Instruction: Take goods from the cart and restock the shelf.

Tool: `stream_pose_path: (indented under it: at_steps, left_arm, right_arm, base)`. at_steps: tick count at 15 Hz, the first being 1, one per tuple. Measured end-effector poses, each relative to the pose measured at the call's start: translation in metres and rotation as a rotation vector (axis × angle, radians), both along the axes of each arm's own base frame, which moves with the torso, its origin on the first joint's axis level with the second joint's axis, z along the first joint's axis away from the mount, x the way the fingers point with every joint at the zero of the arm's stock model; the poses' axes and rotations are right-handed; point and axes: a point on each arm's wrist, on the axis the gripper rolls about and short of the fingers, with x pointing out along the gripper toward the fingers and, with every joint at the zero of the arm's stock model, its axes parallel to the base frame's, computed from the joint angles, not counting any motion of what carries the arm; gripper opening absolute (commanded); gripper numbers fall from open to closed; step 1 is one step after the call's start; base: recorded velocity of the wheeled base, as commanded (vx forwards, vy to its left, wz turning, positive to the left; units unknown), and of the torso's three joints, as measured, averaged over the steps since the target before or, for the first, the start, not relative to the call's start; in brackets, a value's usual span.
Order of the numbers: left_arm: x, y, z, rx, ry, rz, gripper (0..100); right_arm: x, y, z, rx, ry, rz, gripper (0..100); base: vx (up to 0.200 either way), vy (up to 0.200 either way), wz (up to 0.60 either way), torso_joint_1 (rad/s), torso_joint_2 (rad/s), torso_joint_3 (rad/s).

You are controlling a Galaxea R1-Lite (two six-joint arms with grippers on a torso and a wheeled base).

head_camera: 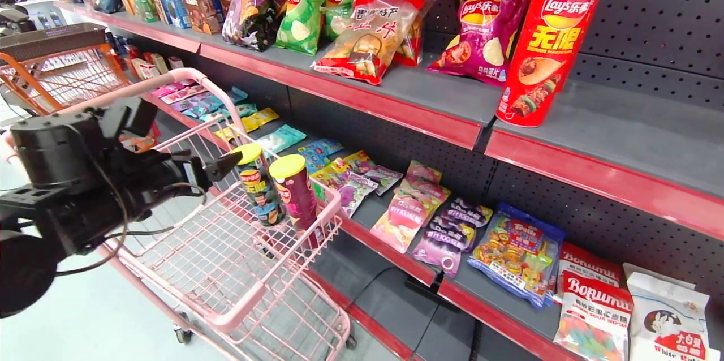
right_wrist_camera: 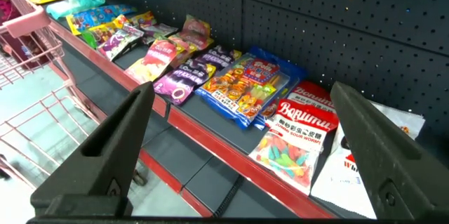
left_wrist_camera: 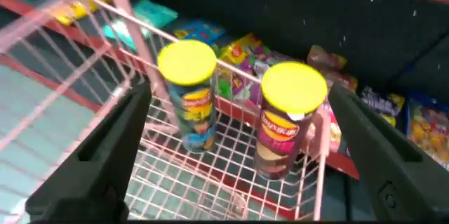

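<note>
A pink cart (head_camera: 249,300) stands before the shelf. Two upright chip cans with yellow lids are in its front corner: a dark blue can (head_camera: 258,187) (left_wrist_camera: 191,94) and a maroon can (head_camera: 295,194) (left_wrist_camera: 287,115). My left gripper (head_camera: 225,164) (left_wrist_camera: 238,147) hangs open just short of the cans, with nothing between its fingers. My right gripper (right_wrist_camera: 238,147) is open and empty in front of the lower shelf (right_wrist_camera: 203,157), facing bags of sweets (right_wrist_camera: 245,87). On the upper shelf (head_camera: 599,123) stands a tall red chip can (head_camera: 551,38).
Chip bags (head_camera: 362,33) and boxes (head_camera: 186,1) crowd the left of the upper shelf; bare grey board lies right of the red can. Candy bags (head_camera: 517,253) line the lower shelf (head_camera: 396,250). An orange cart (head_camera: 54,72) stands far left.
</note>
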Motion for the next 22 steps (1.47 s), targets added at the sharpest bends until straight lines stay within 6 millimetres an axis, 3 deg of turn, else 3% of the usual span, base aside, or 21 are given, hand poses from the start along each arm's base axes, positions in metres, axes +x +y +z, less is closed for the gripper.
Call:
stream_pose_path:
  at_steps: [3, 9, 14, 20, 21, 22]
  left_arm:
    - [0.018, -0.023, -0.039, 0.011, 0.105, -0.091, 100]
    - [0.043, -0.050, -0.082, 0.014, 0.082, -0.160, 100]
    - [0.069, -0.066, -0.092, 0.011, 0.056, -0.184, 100]
    - [0.080, -0.070, -0.109, 0.054, 0.065, -0.197, 100]
    - [0.082, -0.071, -0.111, 0.055, 0.065, -0.197, 0]
    - [0.084, -0.071, -0.114, 0.056, 0.069, -0.197, 0]
  right_arm:
    - [0.000, 0.000, 0.000, 0.000, 0.000, -0.001, 100]
    - [0.000, 0.000, 0.000, -0.001, 0.000, 0.000, 100]
    - [0.000, 0.000, 0.000, -0.002, 0.000, 0.001, 100]
    - [0.000, 0.000, 0.000, -0.002, 0.000, 0.001, 100]
    - [0.000, 0.000, 0.000, -0.003, 0.000, 0.001, 100]
    - [0.000, 0.000, 0.000, -0.003, 0.000, 0.001, 100]
  base:
    - [0.000, 0.000, 0.00, 0.000, 0.00, 0.000]
    - [0.000, 0.000, 0.00, 0.000, 0.00, 0.000]
    - [0.000, 0.000, 0.00, 0.000, 0.00, 0.000]
    - [0.000, 0.000, 0.00, 0.000, 0.00, 0.000]
    - [0.000, 0.000, 0.00, 0.000, 0.00, 0.000]
    - [0.000, 0.000, 0.00, 0.000, 0.00, 0.000]
